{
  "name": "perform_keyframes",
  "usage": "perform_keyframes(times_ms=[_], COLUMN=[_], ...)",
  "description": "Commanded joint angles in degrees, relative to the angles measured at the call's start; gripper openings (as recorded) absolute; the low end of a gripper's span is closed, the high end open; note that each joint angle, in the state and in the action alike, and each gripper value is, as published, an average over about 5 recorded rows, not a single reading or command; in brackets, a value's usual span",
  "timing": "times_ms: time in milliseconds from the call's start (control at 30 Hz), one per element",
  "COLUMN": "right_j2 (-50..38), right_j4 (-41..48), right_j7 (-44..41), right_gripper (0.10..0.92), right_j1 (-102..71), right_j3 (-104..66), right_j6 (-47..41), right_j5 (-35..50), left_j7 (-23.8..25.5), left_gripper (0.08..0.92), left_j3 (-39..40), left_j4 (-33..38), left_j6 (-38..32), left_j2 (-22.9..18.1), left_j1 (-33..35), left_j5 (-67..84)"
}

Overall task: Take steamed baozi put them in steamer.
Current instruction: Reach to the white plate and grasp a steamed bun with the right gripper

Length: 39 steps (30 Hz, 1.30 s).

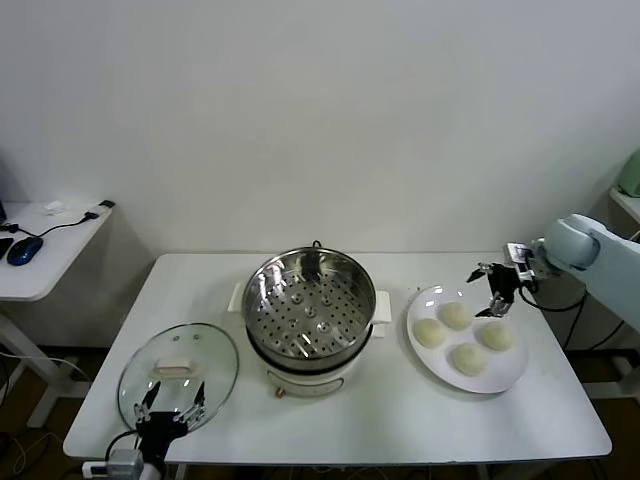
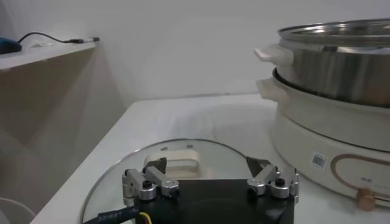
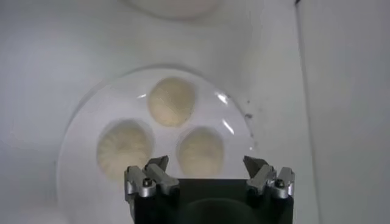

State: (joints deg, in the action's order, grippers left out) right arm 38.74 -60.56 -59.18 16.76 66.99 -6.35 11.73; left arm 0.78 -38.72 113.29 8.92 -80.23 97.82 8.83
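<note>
Head view: four baozi [image 1: 464, 337] are all sitting on the plate [image 1: 507, 380], right of the steamer [image 1: 309, 305]; none is lying in the pot. Perforated tray is showing bare, only holes and reflections. So, by my reading, nothing of the task is done yet: all four buns are left to move.

Steamer is standing mid-table [image 1: 400, 420], uncovered. Plate is lying just beside its right handle, apart from it.

Right gripper [image 1: 494, 291] is hovering over the plate's far edge, above the buns, jaws standing wide and holding nothing. Right wrist view is looking down on three of the buns [image 3: 173, 101] between and beyond the spread fingers [image 3: 148, 178]; the fourth is hidden there. Judging by this, the first pick is being lined up, not begun.

Lid [image 1: 180, 372] is lying flat at the table's front left, well apart from the plate. Left gripper [image 1: 170, 407] is waiting over the lid's near rim, jaws wide, empty; left wrist view is showing the lid's handle [image 2: 173, 164] just ahead of it.
</note>
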Motion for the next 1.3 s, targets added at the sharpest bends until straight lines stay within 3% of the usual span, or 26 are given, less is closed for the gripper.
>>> perform_keyframes(times_ms=[33,767,1000,1300], right_j2=[9.02,18.74,18.57,14.90], right_j4=[8.16,23.86,23.87,16.81], right_j7=[0.05,0.54,-0.42,-1.59], right_gripper=[0.823,0.815,0.699,0.671], right_j1=[3.96,-6.19,-6.31,-0.97], right_j3=[12.19,-0.03,-0.76,1.09], right_j6=[-5.51,-4.39,-4.15,-3.98], right_j5=[0.84,-1.74,-1.60,1.31], left_j7=[0.03,-0.04,-0.09,-0.15], left_gripper=[0.823,0.823,0.823,0.823], left_j3=[0.03,0.07,0.23,0.14], left_j4=[-0.24,-0.12,0.09,0.47], left_j6=[-0.01,-0.25,-0.36,-0.58], left_j2=[-0.11,-1.06,-1.31,-1.43], left_j1=[-0.05,0.12,0.59,1.06], left_j5=[-0.14,-0.95,-1.55,-2.07])
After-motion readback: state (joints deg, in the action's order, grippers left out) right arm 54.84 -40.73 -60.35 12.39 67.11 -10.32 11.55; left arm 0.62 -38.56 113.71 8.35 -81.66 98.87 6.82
